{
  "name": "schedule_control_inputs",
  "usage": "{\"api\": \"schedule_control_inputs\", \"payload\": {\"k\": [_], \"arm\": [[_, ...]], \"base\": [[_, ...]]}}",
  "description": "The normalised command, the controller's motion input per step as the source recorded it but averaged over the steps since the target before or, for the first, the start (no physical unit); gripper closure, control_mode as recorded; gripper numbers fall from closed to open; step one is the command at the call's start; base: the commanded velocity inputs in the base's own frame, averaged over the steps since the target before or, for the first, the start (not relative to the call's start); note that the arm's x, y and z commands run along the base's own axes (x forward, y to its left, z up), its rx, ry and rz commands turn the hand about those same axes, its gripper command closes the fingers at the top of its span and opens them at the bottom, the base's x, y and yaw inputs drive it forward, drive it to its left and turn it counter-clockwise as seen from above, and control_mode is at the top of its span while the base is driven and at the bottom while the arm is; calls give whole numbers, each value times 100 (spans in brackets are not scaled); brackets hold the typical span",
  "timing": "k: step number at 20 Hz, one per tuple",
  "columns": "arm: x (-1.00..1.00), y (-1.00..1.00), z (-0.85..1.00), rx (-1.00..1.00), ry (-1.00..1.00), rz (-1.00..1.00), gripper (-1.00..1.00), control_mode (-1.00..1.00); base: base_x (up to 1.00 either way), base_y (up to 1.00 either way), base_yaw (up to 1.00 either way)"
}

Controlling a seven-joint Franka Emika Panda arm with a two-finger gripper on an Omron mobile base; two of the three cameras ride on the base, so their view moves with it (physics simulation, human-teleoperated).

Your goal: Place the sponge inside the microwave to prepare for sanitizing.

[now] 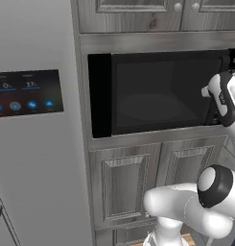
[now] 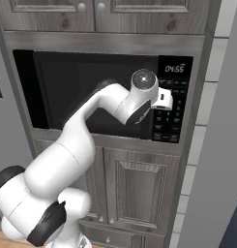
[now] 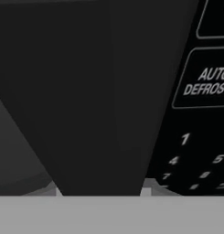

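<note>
The black built-in microwave sits in the wooden cabinet wall with its dark glass door closed. My gripper is up at the door's right edge, beside the keypad. In the hand view the black bar handle runs between my fingertips, and the gripper is shut on it. The keypad lies just right of the handle. The sponge is out of view.
The grey fridge with a blue-lit display panel stands left of the microwave. Wooden cabinet doors are below and above it. A grey wall panel rises at the right.
</note>
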Motion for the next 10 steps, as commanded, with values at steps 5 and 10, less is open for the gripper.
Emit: {"api": "schedule_control_inputs", "payload": {"k": [5,10], "arm": [[-27,0,-1,0,0,0,100,-100],[-69,2,0,0,-1,0,100,-100]], "base": [[0,0,0],[0,0,0]]}}
